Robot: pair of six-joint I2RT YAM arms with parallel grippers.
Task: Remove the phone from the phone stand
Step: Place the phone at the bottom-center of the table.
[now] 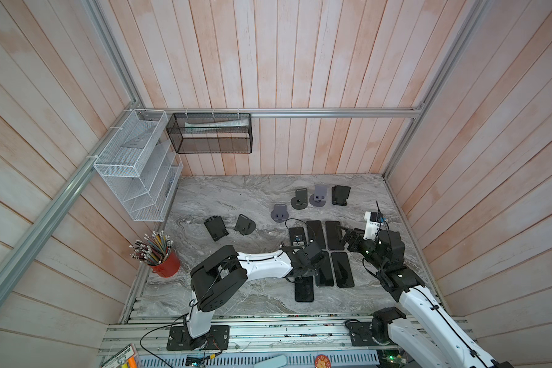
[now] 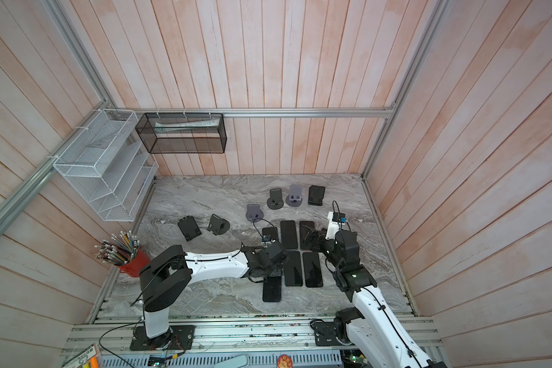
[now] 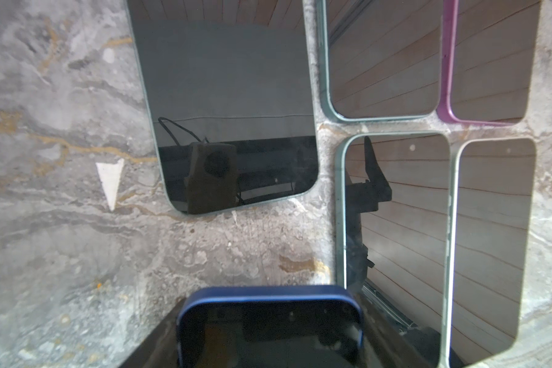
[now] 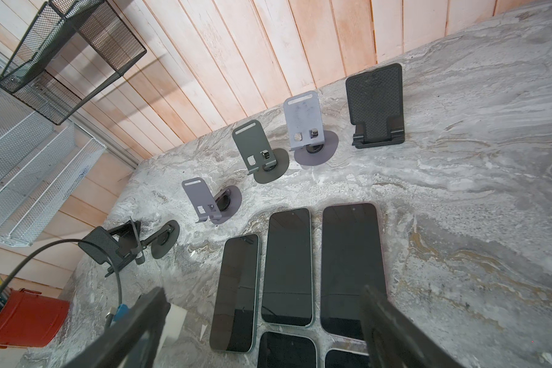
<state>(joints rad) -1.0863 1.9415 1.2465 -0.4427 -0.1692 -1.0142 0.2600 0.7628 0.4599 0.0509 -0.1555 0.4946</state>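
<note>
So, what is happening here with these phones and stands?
Two arms work over a marble table. All six phone stands are empty, and six phones lie flat on it. The left gripper is over the blue-cased phone, its jaws on both sides; a grip cannot be confirmed. The right gripper hangs open above the other phones.

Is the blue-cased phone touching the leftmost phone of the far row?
Apart. Left wrist view shows bare tabletop between the blue-cased phone and the far row's leftmost phone.
</note>
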